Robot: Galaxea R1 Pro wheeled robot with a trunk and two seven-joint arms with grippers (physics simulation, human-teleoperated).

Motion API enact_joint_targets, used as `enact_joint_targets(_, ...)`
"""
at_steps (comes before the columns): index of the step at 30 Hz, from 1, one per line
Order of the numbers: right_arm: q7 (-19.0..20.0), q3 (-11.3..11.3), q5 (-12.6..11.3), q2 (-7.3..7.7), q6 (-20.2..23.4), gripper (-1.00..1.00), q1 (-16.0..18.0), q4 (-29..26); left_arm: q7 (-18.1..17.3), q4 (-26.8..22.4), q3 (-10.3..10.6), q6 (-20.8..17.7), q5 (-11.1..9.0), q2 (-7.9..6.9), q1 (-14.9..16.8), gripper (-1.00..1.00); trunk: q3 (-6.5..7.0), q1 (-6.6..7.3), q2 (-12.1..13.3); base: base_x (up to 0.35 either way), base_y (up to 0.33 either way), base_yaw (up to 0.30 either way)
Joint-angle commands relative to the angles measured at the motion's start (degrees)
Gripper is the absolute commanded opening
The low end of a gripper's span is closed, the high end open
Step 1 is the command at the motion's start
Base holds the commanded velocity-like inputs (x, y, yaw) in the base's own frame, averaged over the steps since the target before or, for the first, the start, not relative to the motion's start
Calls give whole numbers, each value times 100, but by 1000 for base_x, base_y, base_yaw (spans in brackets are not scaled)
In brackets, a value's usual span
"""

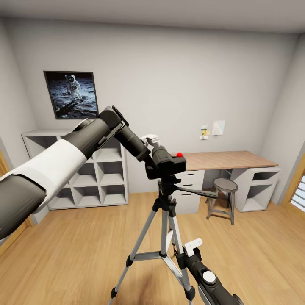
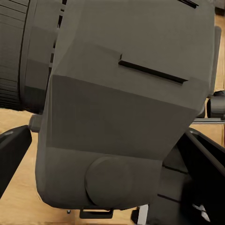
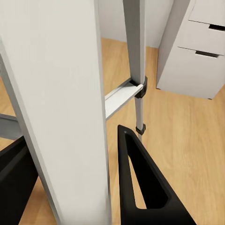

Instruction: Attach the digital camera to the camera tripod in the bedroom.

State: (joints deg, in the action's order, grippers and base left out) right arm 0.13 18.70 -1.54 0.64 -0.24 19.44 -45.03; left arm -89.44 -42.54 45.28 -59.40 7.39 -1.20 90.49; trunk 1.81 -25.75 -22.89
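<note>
The black digital camera (image 1: 167, 165), with its red button (image 1: 179, 154) on top, sits on the black head of the camera tripod (image 1: 164, 228) in the middle of the bedroom. My left gripper (image 1: 157, 153) reaches in from the left and is shut on the camera. Up close, the camera body (image 2: 122, 108) sits between the black fingers (image 2: 11, 154). Lower down, my right gripper (image 1: 189, 250) is shut on a silver tripod leg (image 3: 61, 117), which runs between its fingers (image 3: 145, 187). A brace and another leg (image 3: 136, 56) show behind it.
White cube shelves (image 1: 97, 169) stand against the back wall at left, under a moon poster (image 1: 71, 94). A wooden desk (image 1: 224, 160) with white drawers (image 3: 197, 51) and a stool (image 1: 224, 186) stand at right. Wood plank floor (image 1: 76, 241) surrounds the tripod.
</note>
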Motion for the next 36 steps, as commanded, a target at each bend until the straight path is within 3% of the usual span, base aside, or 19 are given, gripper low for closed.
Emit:
enact_joint_targets(1,4,20,-13,6,-3,-100,-2,160,-56,78,0,-60,44,1,4,-100,-4,-3,-3,0,0,0)
enact_joint_targets(5,4,23,-13,6,-4,-100,-2,160,-56,476,-10,-60,44,39,4,-100,-4,-3,-3,0,0,0)
enact_joint_targets(9,4,26,-13,6,-4,-100,-2,161,-56,576,-12,-60,44,61,4,-100,-4,-3,-3,0,0,0)
enact_joint_targets(17,4,29,-13,6,-6,-100,-2,167,-56,622,-12,-60,44,170,4,-100,-4,-3,-3,0,0,0)
enact_joint_targets(36,4,29,-6,5,-8,-100,-2,311,-56,649,-19,-60,52,209,192,-100,-4,-3,-3,0,0,0)
